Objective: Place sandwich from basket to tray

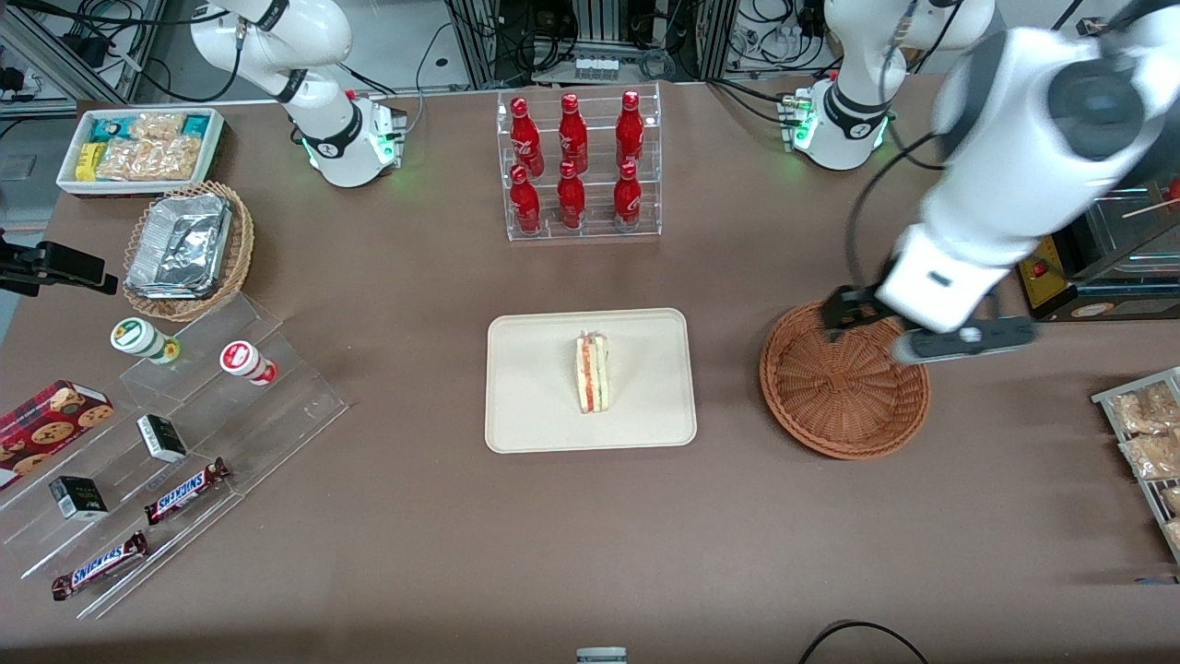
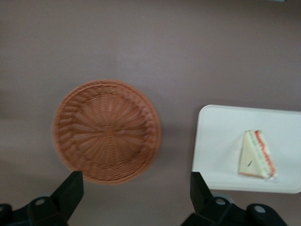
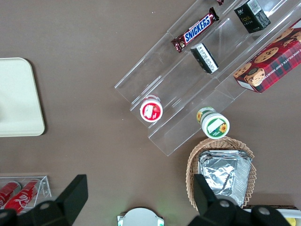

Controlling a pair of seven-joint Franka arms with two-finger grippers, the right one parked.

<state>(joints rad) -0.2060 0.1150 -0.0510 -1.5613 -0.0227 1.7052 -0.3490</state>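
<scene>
One sandwich on tray | hand spread, holding nothing, above basket | basket rim partly hidden

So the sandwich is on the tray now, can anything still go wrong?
Maybe two small things. The hand hangs open above the empty basket, so if the arm drops while moving off, it might bump the basket's rim and push it. Also, the sandwich stands on its edge on the tray, with nothing beside it, so a knock to the table could tip it over.
</scene>
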